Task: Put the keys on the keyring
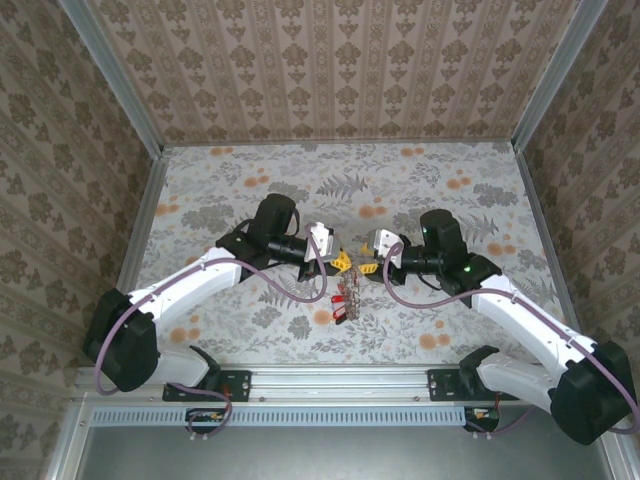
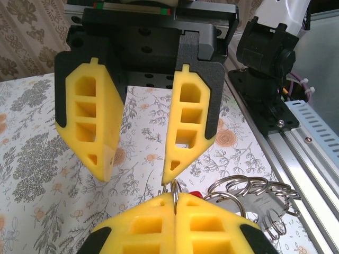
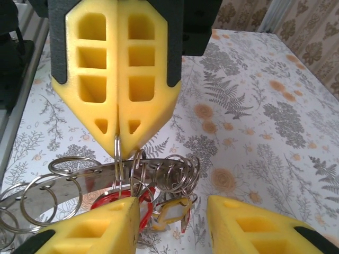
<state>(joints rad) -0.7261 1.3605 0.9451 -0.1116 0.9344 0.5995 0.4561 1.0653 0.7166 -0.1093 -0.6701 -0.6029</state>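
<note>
Over table (image 1: 200,190), L gripper (image 3: 117,140) pinches split ring (image 2: 174,190); R gripper (image 2: 137,177) spread.

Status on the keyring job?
Left gripper shut on a split ring; right gripper open, facing it. Keyring and keys bunched just below. Nothing in the way.

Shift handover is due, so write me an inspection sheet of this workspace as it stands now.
surface: table under a flowered cloth, lying flat.
job's things: keys, with red and yellow heads, bunched with several loose rings on the flat keyring, between the two arms.
clutter: nothing seen.
grippers: left claw shut on a thin wire ring of the bunch; right claw open, facing it, holding nothing.
cables: purple cables run along both arms, apart from the bunch.
surroundings: patterned walls on three sides; metal rail at the near edge.
</note>
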